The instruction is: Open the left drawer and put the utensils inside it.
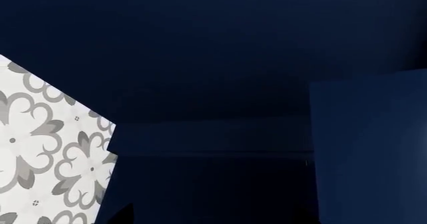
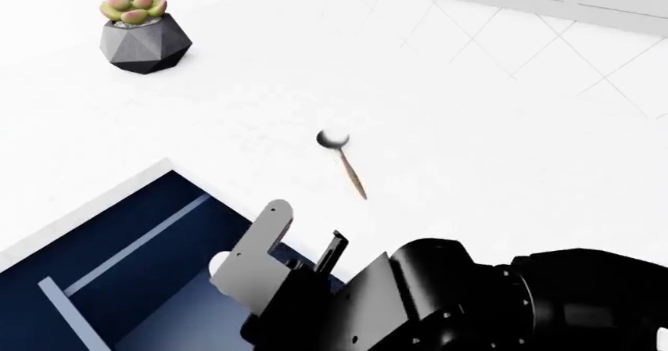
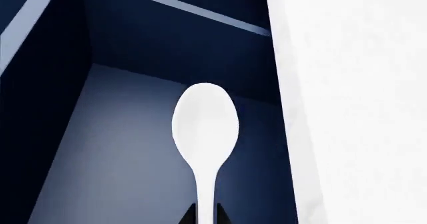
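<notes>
Right tool: in the right wrist view the right tool (image 3: pixel 205 216) shows only two dark fingertips, closed tight on the thin stem of the white utensil (image 3: pixel 205 119).
Held item: we see a pale stem ending in a smooth oval head; no tines can be made out. It hangs over the inside of the left drawer (image 3: pixel 133 159), and we cannot tell if it touches the floor of it.
Left tool: only its two dark fingertips show, at the bottom edge of the left wrist view, wide apart.
Drawer: pulled out and open at the lower left of the head view, navy inside, with pale divider strips (image 2: pixel 136 245) crossing it.
Spoon: the spoon (image 2: pixel 342 160) lies on the white bench (image 2: pixel 470 132), metal bowl away from the robot, reddish-brown handle pointing towards it, outside the drawer and clear of the right arm.
Head view only: spoon, bench top, and a succulent in a grey faceted pot (image 2: pixel 144 34) at the far left.
Right wrist view only: the grip itself and the utensil's stem; from the head view we can pick out only the utensil's head.
Left wrist view only: dark navy cabinet fronts (image 1: pixel 213 44) and a patch of grey-and-white patterned floor (image 1: pixel 47 149).
Cut off: the drawer front and handle fall outside every view; the black right arm fills the lower right of the head view.
</notes>
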Motion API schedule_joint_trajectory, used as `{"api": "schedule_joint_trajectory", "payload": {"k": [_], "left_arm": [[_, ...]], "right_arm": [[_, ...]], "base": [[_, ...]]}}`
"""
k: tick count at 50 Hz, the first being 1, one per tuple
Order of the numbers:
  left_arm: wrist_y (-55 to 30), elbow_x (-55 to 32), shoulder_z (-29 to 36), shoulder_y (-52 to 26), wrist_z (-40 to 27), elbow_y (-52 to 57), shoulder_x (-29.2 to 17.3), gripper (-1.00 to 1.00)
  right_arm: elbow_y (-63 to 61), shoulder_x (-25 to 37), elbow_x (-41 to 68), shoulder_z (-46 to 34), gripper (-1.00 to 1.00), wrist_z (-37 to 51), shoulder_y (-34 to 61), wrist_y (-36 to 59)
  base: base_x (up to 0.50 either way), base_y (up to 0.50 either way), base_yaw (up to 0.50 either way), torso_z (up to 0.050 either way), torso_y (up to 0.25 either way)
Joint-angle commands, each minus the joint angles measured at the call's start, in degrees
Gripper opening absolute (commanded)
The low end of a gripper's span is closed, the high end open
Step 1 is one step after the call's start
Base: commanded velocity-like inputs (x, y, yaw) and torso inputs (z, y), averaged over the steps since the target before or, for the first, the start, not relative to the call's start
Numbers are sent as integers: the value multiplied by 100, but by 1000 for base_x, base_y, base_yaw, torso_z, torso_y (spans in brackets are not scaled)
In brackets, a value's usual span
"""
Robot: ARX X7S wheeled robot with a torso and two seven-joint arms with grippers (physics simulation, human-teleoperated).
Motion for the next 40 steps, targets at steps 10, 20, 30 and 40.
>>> {"api": "schedule_joint_trajectory", "payload": {"k": [10,20,30,40], "left_arm": [[-11,6,44,-18,-40,0,21,100],[-20,2,55,-21,-40,0,20,100],[-29,-3,69,-18,-27,0,20,100],[-36,0,79,-20,-44,0,20,100]], "right_arm": [[998,-549,-1335,-651,-100,-1054,-607,-136],[1206,-722,-1519,-854,-100,-1213,-689,-117],[1398,-801,-1813,-1122,-100,-1466,-870,-191],[1608,-846,-2032,-1323,-100,-1732,-1034,-280]], "base": [[0,0,0,0,0],[0,0,0,0,0],[0,0,0,0,0],[0,0,0,0,0]]}}
